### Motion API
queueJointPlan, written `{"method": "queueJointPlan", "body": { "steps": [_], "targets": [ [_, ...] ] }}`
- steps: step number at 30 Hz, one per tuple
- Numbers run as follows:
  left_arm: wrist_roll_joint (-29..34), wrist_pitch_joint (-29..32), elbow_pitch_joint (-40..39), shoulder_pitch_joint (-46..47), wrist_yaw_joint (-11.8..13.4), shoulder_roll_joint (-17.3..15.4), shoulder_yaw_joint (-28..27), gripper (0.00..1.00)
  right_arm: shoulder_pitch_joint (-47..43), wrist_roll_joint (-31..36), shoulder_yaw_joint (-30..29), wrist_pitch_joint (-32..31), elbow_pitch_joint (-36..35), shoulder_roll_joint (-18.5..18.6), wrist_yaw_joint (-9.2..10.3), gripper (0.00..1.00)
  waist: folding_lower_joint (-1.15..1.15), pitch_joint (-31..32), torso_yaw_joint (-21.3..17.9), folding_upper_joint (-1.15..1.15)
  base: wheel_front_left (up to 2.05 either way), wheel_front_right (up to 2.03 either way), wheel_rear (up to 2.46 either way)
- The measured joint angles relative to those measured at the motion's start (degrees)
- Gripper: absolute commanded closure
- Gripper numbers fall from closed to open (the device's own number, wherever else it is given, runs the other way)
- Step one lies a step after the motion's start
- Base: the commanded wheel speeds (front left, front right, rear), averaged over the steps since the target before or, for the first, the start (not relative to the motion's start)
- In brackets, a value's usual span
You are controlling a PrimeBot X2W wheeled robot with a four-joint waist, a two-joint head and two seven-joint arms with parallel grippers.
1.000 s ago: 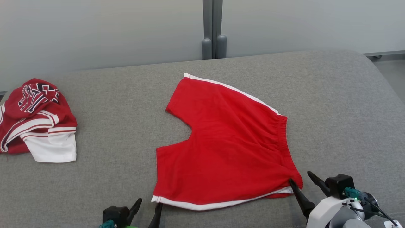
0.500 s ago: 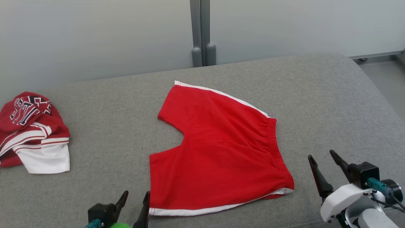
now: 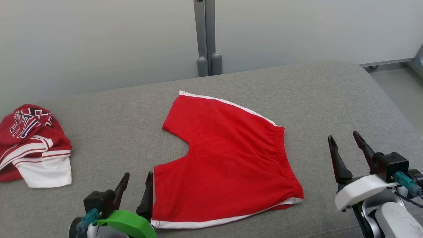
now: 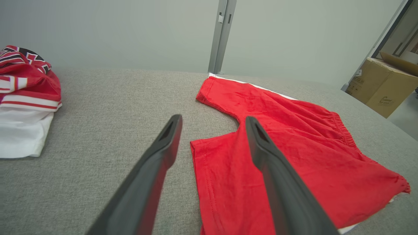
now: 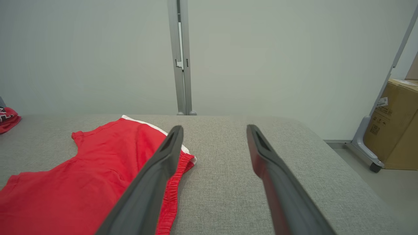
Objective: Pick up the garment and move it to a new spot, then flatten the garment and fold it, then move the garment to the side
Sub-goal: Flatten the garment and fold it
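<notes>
The red shorts (image 3: 228,162) lie spread out in the middle of the grey padded top (image 3: 330,92). The two leg openings face left and the gathered waistband (image 3: 286,148) faces right. A white stripe (image 3: 231,104) runs along the far edge and another along the near one. The cloth looks nearly smooth, with only faint creases, so the flattening seems about done and the fold looks like the next step.

The left gripper (image 3: 138,173) stands just beside the near leg's hem at the near left, its fingers wide apart with nothing between them. In its own wrist view that hem runs up between the two fingers, which suits a pinch on this corner. The right gripper (image 3: 343,135) is to the right of the shorts and apart from the waistband, also spread wide and empty. One arm at each end of the near edge would suit lifting that edge and carrying it over to the far one.

A crumpled red and white jersey (image 3: 33,145) sits well apart at the far left, out of the way. The padded top is a woven grey fabric with a rounded right corner. Behind it stands a plain pale wall (image 3: 99,39) split by a grey post (image 3: 205,33). A cardboard box (image 5: 392,124) rests on the floor (image 3: 393,79) off to the right.
</notes>
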State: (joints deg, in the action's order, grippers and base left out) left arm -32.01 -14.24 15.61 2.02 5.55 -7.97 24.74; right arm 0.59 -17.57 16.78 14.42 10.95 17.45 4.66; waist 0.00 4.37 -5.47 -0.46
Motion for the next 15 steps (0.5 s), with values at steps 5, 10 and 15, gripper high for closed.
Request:
{"method": "queueJointPlan", "body": {
  "steps": [5, 10, 15],
  "targets": [
    [0.2, 0.0, 0.0, 0.1, 0.6, 0.1, -1.7, 0.00, 0.2, 0.3, -0.3, 0.0, -1.7, -1.5, 0.07, 0.00, 0.00, 0.5, -0.8, 0.00, 0.00, 0.00, 0.00],
    [0.6, 0.0, 0.0, 0.0, 0.8, 0.4, -2.7, 0.00, 0.2, 0.7, -0.1, 0.0, -2.4, -2.1, 0.07, 0.00, 0.00, 0.7, -0.9, 0.00, 0.00, 0.00, 0.00],
    [1.9, 0.0, 0.0, -1.3, 1.1, 0.4, -4.0, 0.00, 0.1, 1.0, 0.4, 0.0, -2.5, -2.8, 0.07, 0.00, 0.00, 0.9, -0.9, 0.00, 0.00, 0.00, 0.00]
  ]
}}
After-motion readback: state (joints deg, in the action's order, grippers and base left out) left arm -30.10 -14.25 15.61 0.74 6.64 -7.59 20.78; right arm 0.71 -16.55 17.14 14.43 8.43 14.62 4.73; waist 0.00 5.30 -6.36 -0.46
